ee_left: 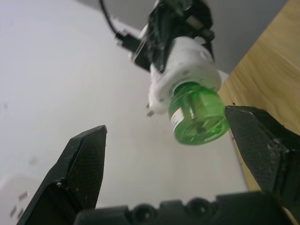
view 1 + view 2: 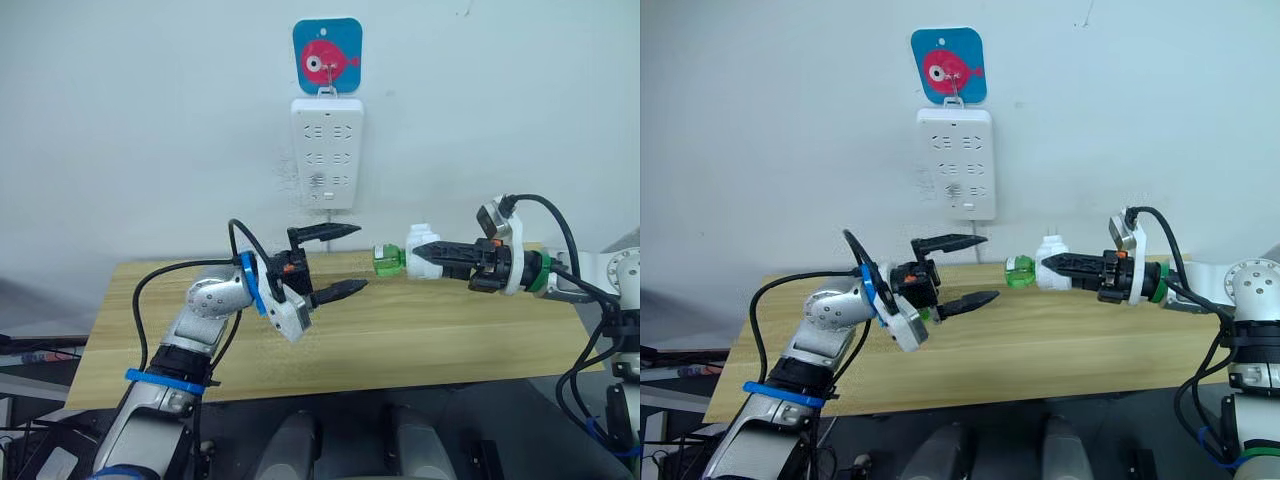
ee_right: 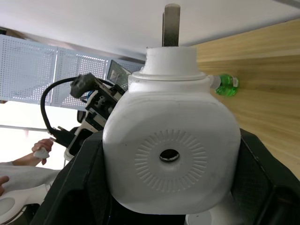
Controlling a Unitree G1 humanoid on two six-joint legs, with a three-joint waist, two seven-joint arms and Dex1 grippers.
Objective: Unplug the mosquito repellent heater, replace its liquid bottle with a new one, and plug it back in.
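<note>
We are at the bottle swap: the heater is already off the wall, and its old bottle is not yet out. Nearest us, our left gripper (image 2: 335, 262) hangs over the wooden table (image 2: 420, 340) with its two black, wedge-shaped fingers spread wide and empty, pointed at the bottle. Just beyond it, our right gripper (image 2: 420, 254) is clamped on the mosquito repellent heater (image 3: 169, 152), a smooth white rounded plastic shell with a ribbed ring around its round vent hole. The liquid bottle (image 1: 197, 112), translucent green with a paper label, juts from the heater toward the left fingers. Next, we judge, the left fingers must close around that slick cylinder squarely, then twist. Farther back, a second small green bottle (image 3: 227, 86) lies on the table. Farthest off, the white power strip (image 2: 325, 152) hangs on the wall.
</note>
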